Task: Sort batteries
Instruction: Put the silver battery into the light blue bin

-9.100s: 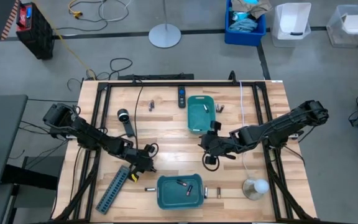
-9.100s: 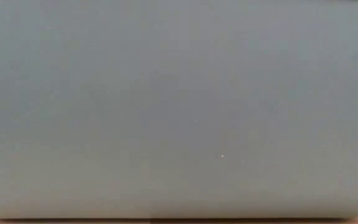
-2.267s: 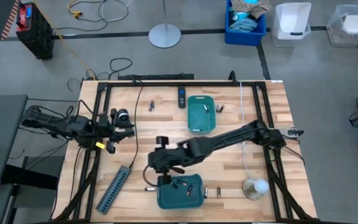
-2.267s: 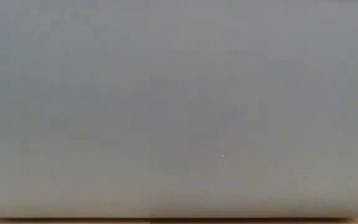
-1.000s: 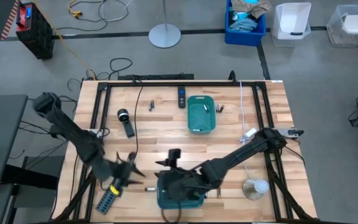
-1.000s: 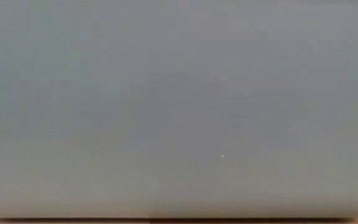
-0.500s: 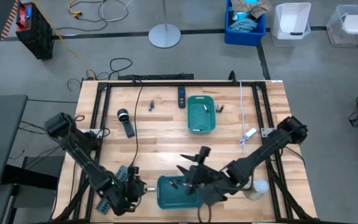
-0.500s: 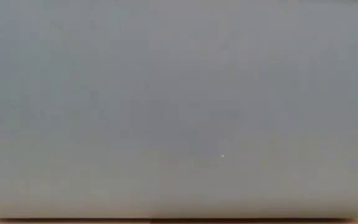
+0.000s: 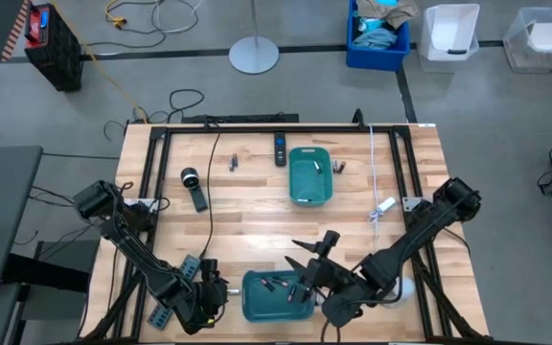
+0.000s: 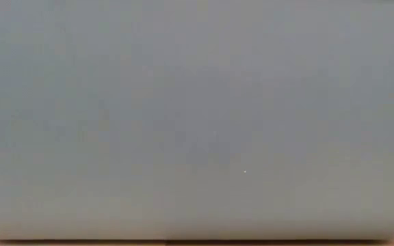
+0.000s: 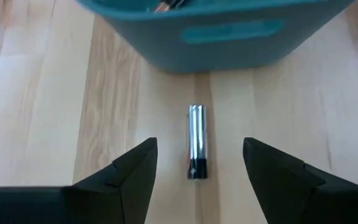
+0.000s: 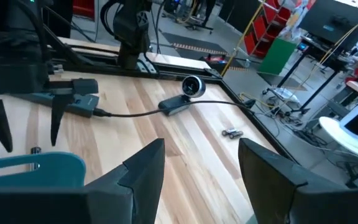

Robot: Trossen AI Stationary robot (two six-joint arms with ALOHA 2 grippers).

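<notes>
Battery (image 11: 196, 142) between open left tool (image 11: 197, 163) fingers

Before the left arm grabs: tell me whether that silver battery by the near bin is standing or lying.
Lying flat. The silver battery rests lengthwise on the table, just outside the teal bin.

Silvery battery (image 11: 196, 142) with a dark end lies flat on the wood just beside the teal bin (image 11: 229, 37); more batteries (image 9: 276, 286) lie inside it.

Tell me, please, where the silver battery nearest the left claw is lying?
The silver battery lies on the wood between the open left claw's fingers, just short of the near teal bin.
</notes>
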